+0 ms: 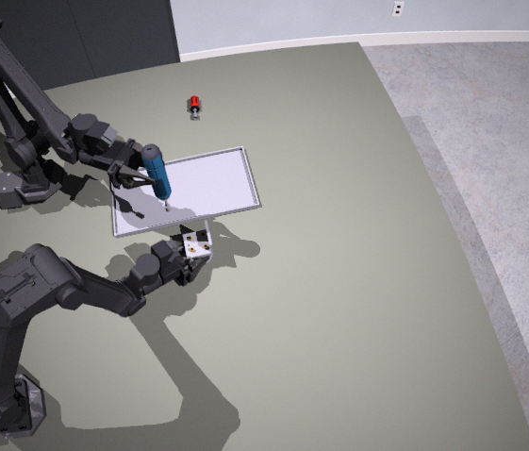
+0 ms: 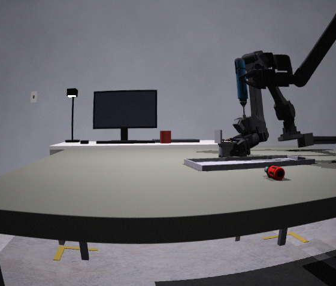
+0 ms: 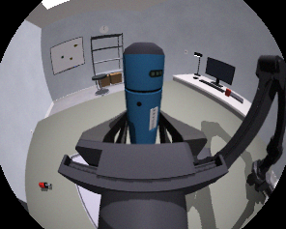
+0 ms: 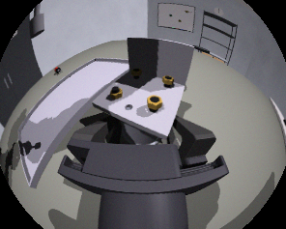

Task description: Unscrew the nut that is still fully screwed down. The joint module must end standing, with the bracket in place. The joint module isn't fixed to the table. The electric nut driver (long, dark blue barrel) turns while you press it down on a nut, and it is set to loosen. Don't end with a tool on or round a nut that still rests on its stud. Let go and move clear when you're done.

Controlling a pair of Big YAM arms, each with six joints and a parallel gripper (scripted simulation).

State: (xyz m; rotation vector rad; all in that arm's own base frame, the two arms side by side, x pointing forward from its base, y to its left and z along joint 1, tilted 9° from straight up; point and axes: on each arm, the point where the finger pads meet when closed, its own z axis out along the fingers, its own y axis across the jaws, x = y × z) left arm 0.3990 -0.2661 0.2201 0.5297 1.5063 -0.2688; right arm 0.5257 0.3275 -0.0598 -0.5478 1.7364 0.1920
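Note:
The blue electric driver (image 1: 157,176) (image 2: 241,85) (image 3: 143,102) is nearly upright, its tip raised over the tray's near left part. My left gripper (image 1: 156,182) (image 3: 143,114) is shut on its barrel. The joint module (image 2: 224,150) stands upright behind the tray in the exterior view. My right gripper (image 4: 143,114) is shut on the module, below the bracket (image 1: 196,243) (image 4: 137,112). The white L-shaped bracket lies on the module, upright flange outward. It bears several brass nuts: in the right wrist view the left nut (image 4: 116,94) has a dark stud end above it; the near nut (image 4: 155,101) sits higher. The far left nut (image 4: 136,72) is shaded.
The shallow tray (image 1: 221,179) (image 2: 232,166) (image 4: 63,105) lies beside the module. A short red tool (image 1: 194,103) (image 2: 275,172) (image 3: 42,185) (image 4: 57,70) lies on its side beyond the tray. A desk with a monitor (image 2: 124,109) and red mug (image 2: 165,136) stands against the wall.

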